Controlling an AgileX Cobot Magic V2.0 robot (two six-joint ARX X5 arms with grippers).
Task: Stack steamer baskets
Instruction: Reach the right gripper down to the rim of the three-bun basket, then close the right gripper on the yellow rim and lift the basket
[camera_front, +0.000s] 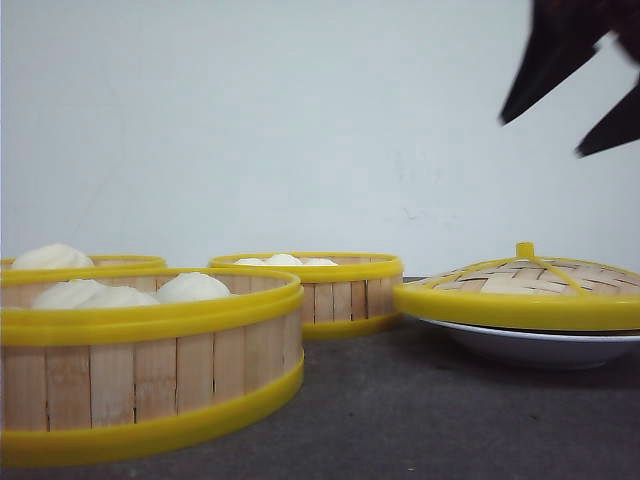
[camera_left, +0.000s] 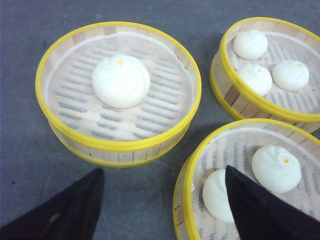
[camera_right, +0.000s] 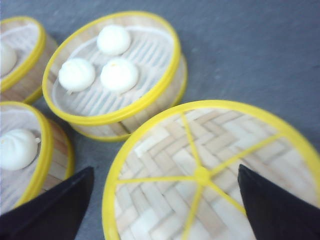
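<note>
Three steamer baskets with pale slat walls and yellow rims stand apart on the dark table, each holding white buns. The nearest basket (camera_front: 150, 350) (camera_left: 187, 200) is at the front left. Behind it stands the one-bun basket (camera_front: 95, 263) (camera_left: 118, 145), and the three-bun basket (camera_front: 330, 295) (camera_left: 225, 95) (camera_right: 115, 112) is in the middle. My left gripper (camera_left: 162, 200) is open above the nearest basket's rim, one finger over the table and the other over a bun; it is out of the front view. My right gripper (camera_front: 542, 137) (camera_right: 165, 200) hangs open, empty, high above the lid.
A domed woven lid (camera_front: 520, 290) (camera_right: 210, 175) with yellow rim and knob rests on a white plate (camera_front: 540, 345) at the right. Dark grey table (camera_front: 400, 420) shows between the baskets and the plate. A plain white wall stands behind.
</note>
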